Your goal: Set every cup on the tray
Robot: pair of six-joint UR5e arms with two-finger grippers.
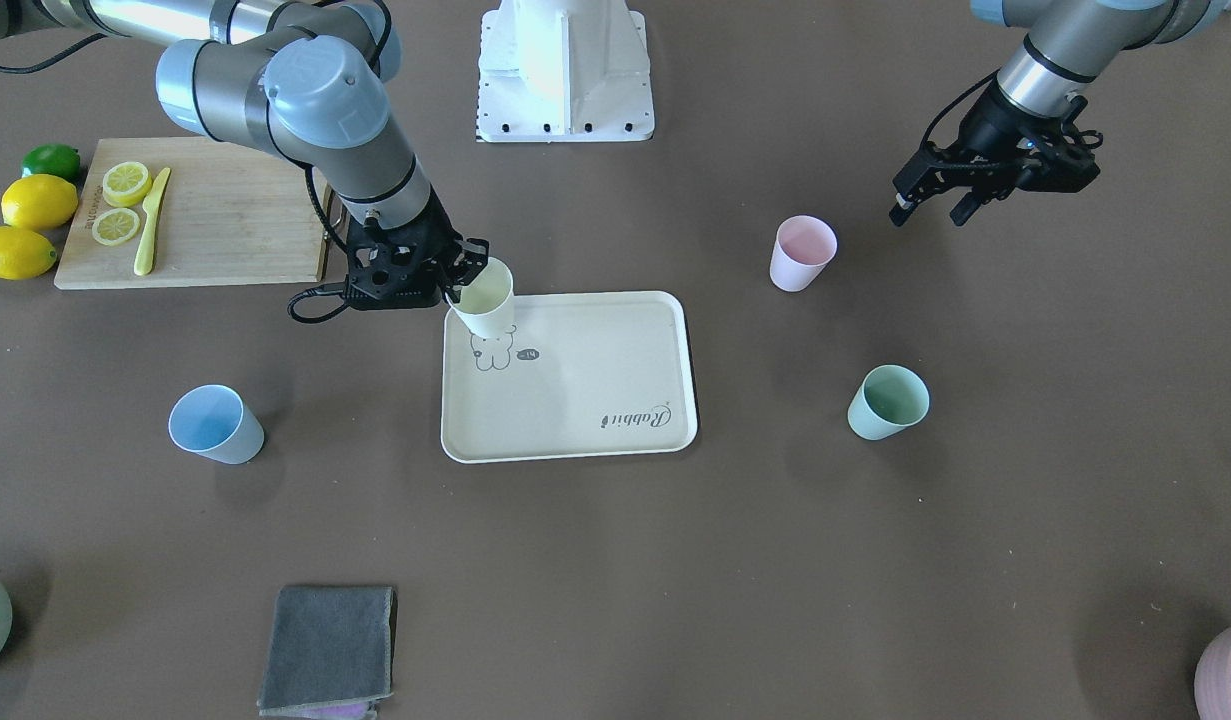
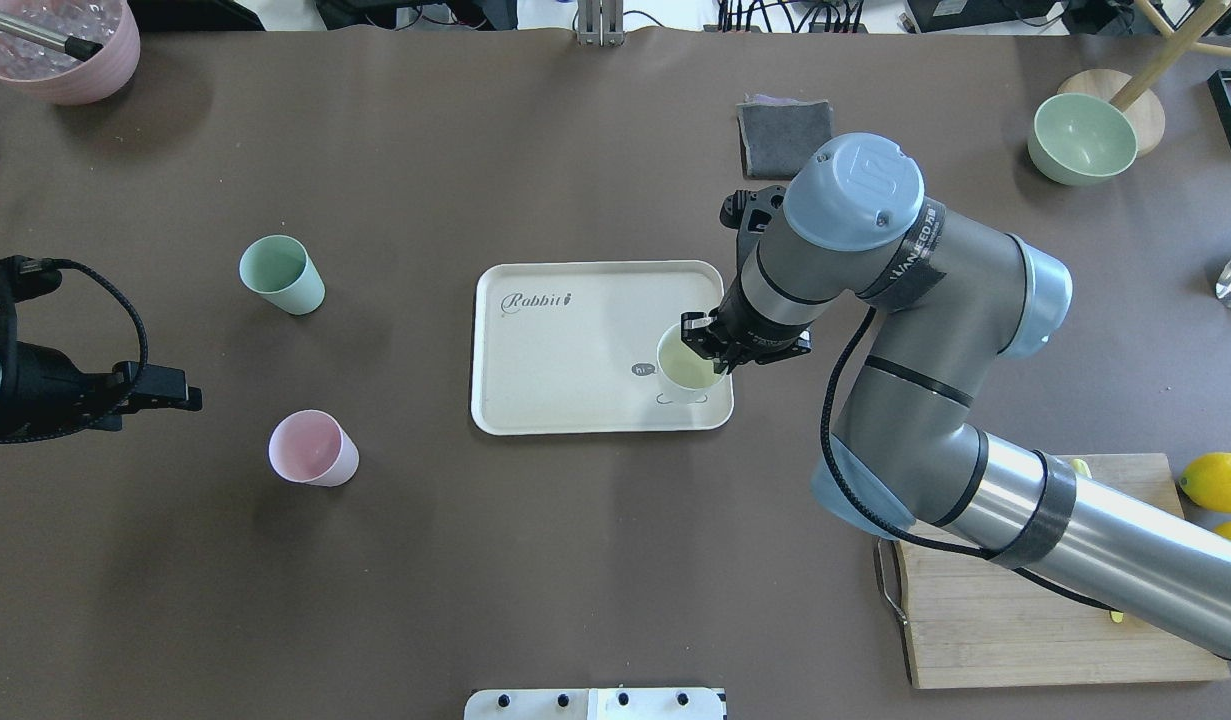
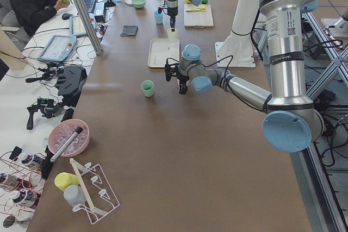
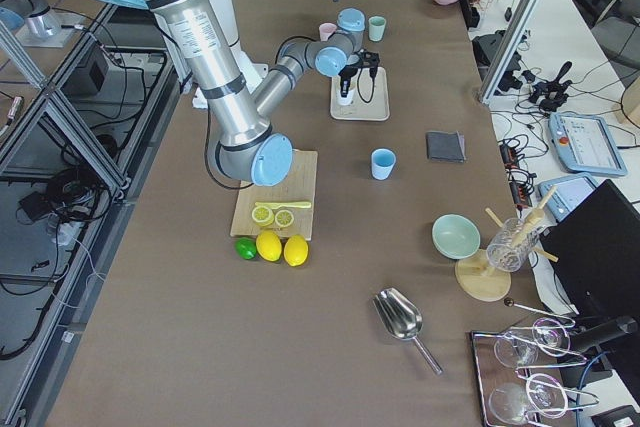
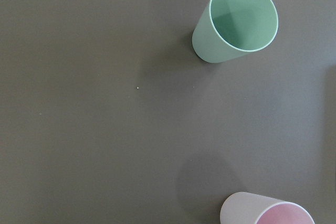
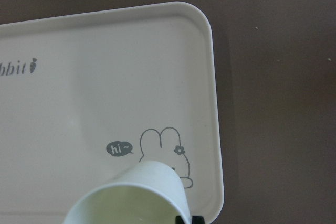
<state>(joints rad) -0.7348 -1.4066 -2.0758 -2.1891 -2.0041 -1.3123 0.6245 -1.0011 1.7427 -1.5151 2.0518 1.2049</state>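
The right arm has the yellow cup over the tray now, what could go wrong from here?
The yellow cup, pinched by its wall in the right gripper, hangs near the tray corner; released there, it might catch the rim and tip. One finger looks inside the cup, so withdrawing sideways may drag it over.

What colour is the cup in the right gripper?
Pale yellow tapered cup, best in the front-facing view.

the cream tray (image 1: 595, 370), with rounded corners, a raised rim and a rabbit drawing, lies flat on the counter (image 1: 615, 560). the pale yellow cup (image 1: 485, 302) is mouth-up over the rabbit corner, its rim pinched by the right gripper (image 1: 463, 278). the light blue cup (image 1: 215, 424), pale pink cup (image 1: 802, 252) and mint green cup (image 1: 887, 402) stand upright off the tray, well apart.
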